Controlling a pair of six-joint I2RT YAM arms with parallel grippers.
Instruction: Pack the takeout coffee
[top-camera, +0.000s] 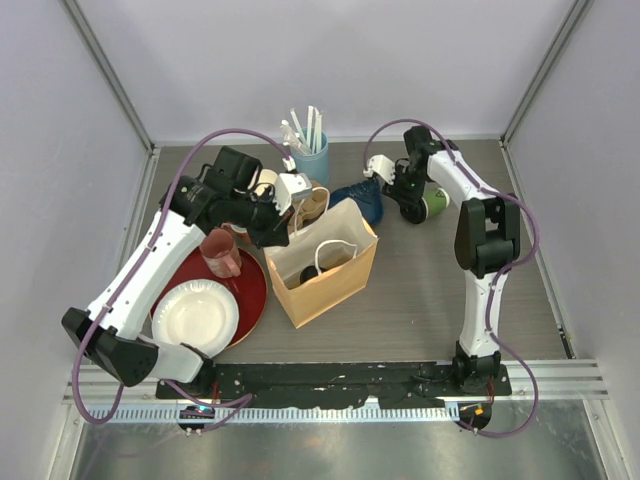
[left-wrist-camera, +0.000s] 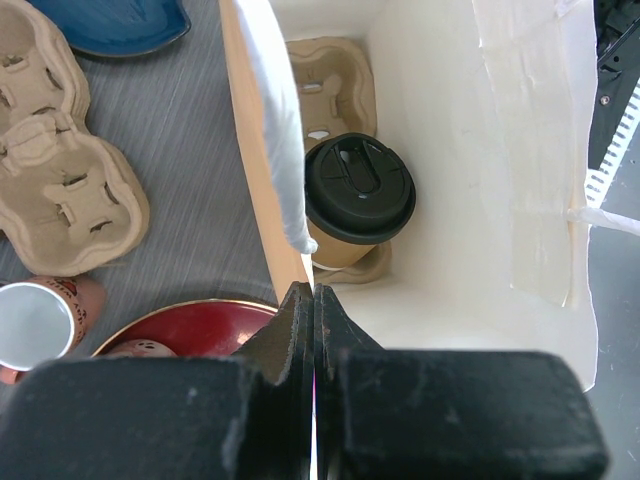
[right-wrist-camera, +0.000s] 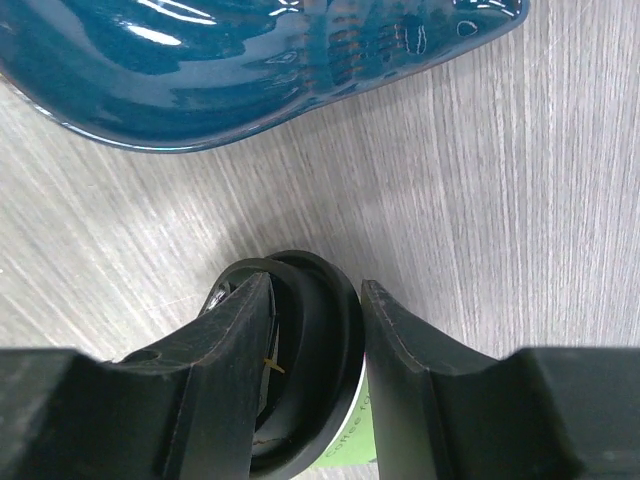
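Fingers (right-wrist-camera: 420, 370) of the right gripper (right-wrist-camera: 316, 292) clasp a black-lidded green paper cup (right-wrist-camera: 315, 400) on the grey wood-grain table (right-wrist-camera: 500, 200) (pale walls (top-camera: 330, 60) around); those of the left gripper (left-wrist-camera: 312, 300) press together.

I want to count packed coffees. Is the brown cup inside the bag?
Yes, the lidded brown cup sits upright inside the paper bag.
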